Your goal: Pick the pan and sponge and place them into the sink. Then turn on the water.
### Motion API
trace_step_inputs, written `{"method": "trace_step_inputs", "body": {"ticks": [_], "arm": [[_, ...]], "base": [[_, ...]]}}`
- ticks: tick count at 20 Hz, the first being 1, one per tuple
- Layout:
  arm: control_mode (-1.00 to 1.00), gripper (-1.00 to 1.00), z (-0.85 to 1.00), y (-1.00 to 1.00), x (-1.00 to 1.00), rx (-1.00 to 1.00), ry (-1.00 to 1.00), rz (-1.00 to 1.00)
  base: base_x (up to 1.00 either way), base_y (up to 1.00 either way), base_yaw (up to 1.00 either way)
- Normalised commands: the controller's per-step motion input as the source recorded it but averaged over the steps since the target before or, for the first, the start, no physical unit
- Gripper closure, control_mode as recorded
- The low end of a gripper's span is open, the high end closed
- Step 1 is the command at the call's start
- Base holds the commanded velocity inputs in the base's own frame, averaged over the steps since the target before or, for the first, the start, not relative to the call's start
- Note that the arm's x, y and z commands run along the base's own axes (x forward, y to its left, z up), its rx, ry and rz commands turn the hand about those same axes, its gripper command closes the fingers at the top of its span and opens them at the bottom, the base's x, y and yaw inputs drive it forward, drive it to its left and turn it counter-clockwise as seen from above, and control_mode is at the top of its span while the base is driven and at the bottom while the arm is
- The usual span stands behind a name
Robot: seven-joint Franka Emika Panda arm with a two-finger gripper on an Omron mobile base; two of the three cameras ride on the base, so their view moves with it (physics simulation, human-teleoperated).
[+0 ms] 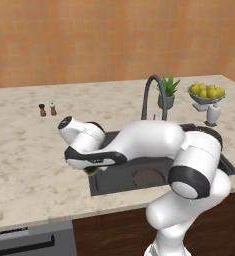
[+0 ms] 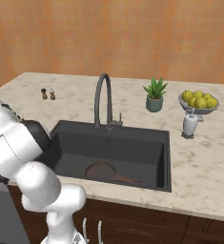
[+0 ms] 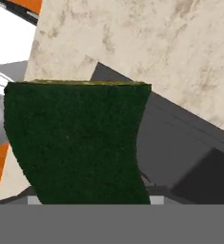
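You've got the gripper [image 1: 95, 169] at the sink's [image 2: 165, 157] left rim, the green sponge [image 3: 77, 143] right up against the hand camera — whether the jaws pinch it or stand clear, you can't tell. Pan [image 2: 102, 171] lies on the basin floor, handle pointing right.

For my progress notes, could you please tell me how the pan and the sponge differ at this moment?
The shallow round dark brown pan lies flat on the floor of the dark grey sink; the small wavy-sided green sponge is off the floor, at the tool's end over the sink's left edge. The pan is much larger. The pan is round with a thin handle; the sponge is a block.
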Motion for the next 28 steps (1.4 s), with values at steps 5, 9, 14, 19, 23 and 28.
{"method": "trace_step_inputs", "body": {"ticks": [5,9,14,19,23,28], "arm": [[-1.0,1.0,0.0,-1.0,-0.04,0.09,-0.25,-0.32],[-1.0,1.0,0.0,-0.88,0.24,0.06,-0.07,-0.25],[-1.0,1.0,-0.1,-0.77,0.6,0.0,0.0,-0.17],[-1.0,1.0,-0.43,-0.48,0.69,0.0,0.0,-0.14],[-1.0,1.0,-0.39,-0.21,0.69,-0.03,0.03,-0.12],[-1.0,1.0,-0.5,-0.19,0.55,-0.08,0.09,-0.09]], "base": [[0.0,0.0,0.0],[0.0,0.0,0.0],[0.0,0.0,0.0],[0.0,0.0,0.0],[0.0,0.0,0.0],[0.0,0.0,0.0]]}}
